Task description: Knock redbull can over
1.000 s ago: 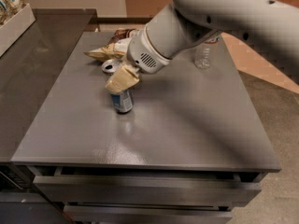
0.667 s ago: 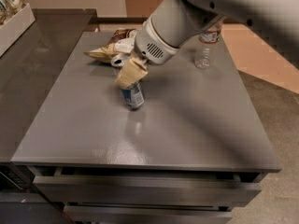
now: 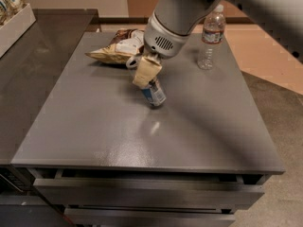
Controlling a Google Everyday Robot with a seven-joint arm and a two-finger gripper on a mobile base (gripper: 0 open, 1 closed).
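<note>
So the redbull can (image 3: 155,94) sits roughly in the middle of the frame, held above the grey bench (image 3: 94,126). It's leaning hard, base off the surface and top tipped toward the upper left. The gripper (image 3: 146,74) is around the can's middle, leaving the top end in view. It's clamped on the can.

Stuff I'd worry about:

- The can isn't flat yet. If contact is lost at this angle, my guess is it could rock back onto its base and stand up again, so no knock-over.
- The gripper has hold of it, so any upward move just carries the can instead of dropping it. It'd need to let go or push through.
- The bench top looks smooth and a bit shiny. If it touches down, the base could skid along it instead of pivoting, so the can just gets shoved around while leaning.
- Once it does go down it's a cylinder, so it may roll. There's plenty of bench toward the bottom of the frame, but a strong shove could send it to an edge.
- The snack bags (image 3: 116,51) are just up-left of the gripper, so a swing that way clips them. The water bottle (image 3: 210,37) in the upper right is well apart, less of a concern.
</note>
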